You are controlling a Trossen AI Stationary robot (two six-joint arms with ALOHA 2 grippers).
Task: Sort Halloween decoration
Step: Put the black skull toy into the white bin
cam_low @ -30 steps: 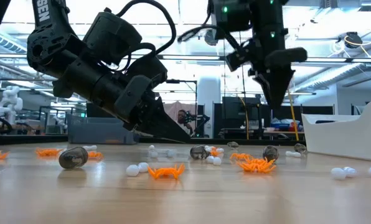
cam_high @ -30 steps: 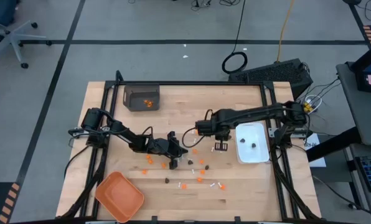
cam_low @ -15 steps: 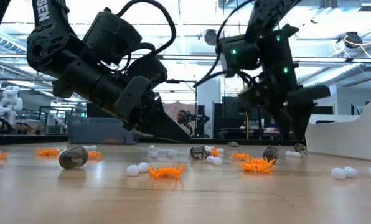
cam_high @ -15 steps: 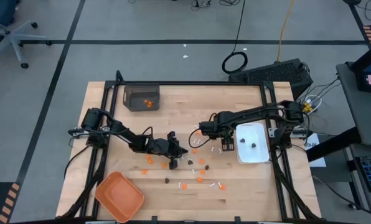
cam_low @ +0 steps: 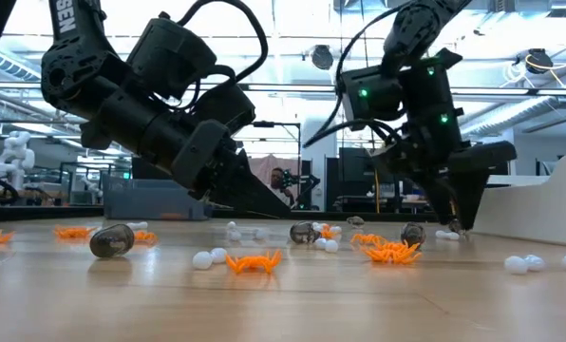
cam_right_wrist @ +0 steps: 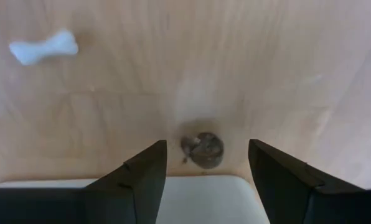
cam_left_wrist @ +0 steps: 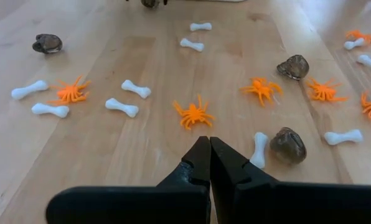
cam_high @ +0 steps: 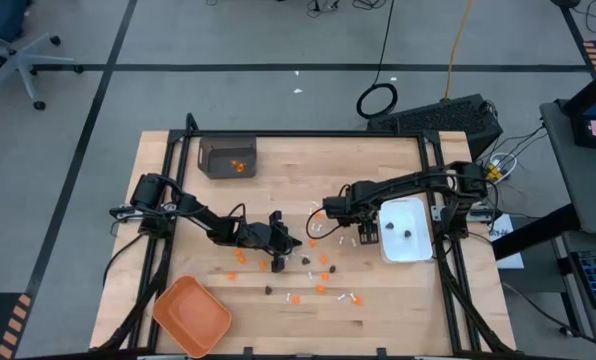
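With the right end effector [cam_right_wrist: 205,171] spread wide over a dark brown bit [cam_right_wrist: 202,150] beside the white dish [cam_right_wrist: 173,200], I'd keep it centred while descending; the left end effector [cam_left_wrist: 209,163] waits clenched, empty.

Light wooden table [cam_high: 378,165] is carrying everything. Scattered mid-table are lying orange spiders [cam_left_wrist: 193,115], white bones [cam_left_wrist: 122,107] and dark brown skulls [cam_left_wrist: 288,145], mostly loose and apart. One skull [cam_right_wrist: 202,150] is sitting just beside the white rectangular dish [cam_high: 404,243] at the right side. Orange tray [cam_high: 191,315] is resting tilted at the front left corner. Dark bin [cam_high: 227,157] is standing at the back left, holding orange bits.
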